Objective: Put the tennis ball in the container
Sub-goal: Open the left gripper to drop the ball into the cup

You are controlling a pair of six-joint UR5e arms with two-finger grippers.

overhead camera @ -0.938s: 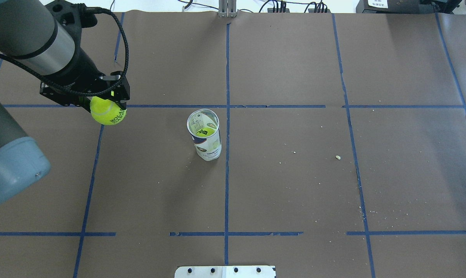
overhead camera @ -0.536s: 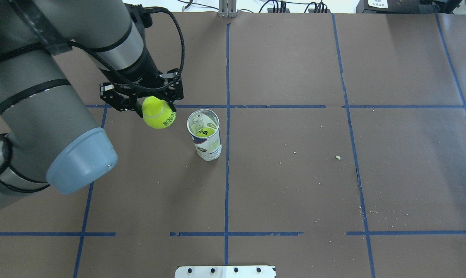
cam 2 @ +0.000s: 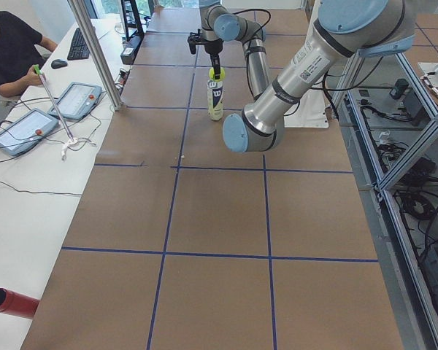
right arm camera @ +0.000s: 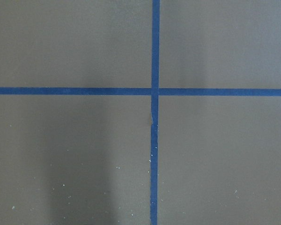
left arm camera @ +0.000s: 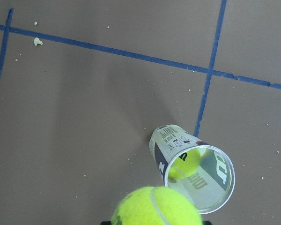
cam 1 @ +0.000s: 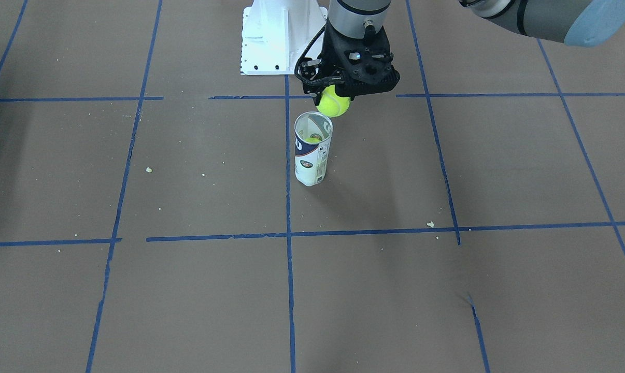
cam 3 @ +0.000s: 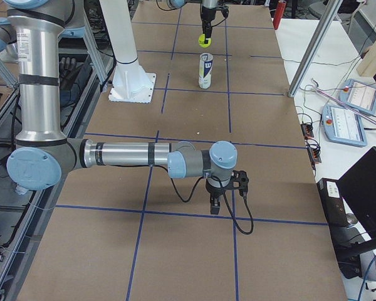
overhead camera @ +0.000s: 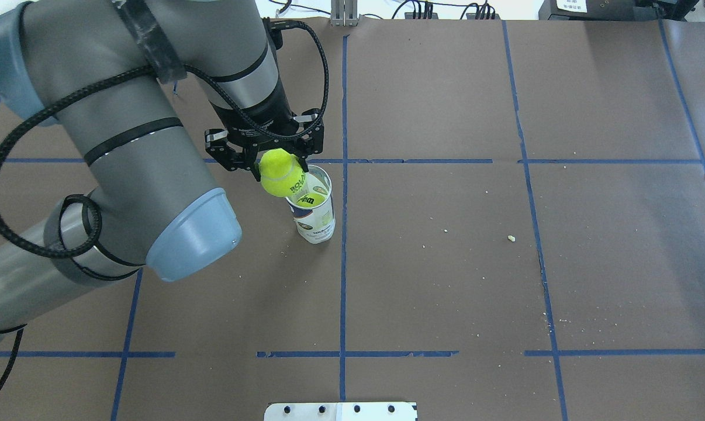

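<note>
Near the middle of the tabletop the container (overhead camera: 313,217) stands upright, mouth open, with another ball (left arm camera: 186,161) already down inside. Robot's left hand (overhead camera: 277,165) is closed on the tennis ball (overhead camera: 281,180), held in the air above the rim but off toward the tabletop's left edge, so this reads as the carry-and-align step; next likely needs a small shift to centre over the mouth, then lower and let go, with a tight fit and little slack. Far off near the tabletop's right end, the right hand (cam 3: 225,188) hangs low, can't tell if open or closed.
</note>
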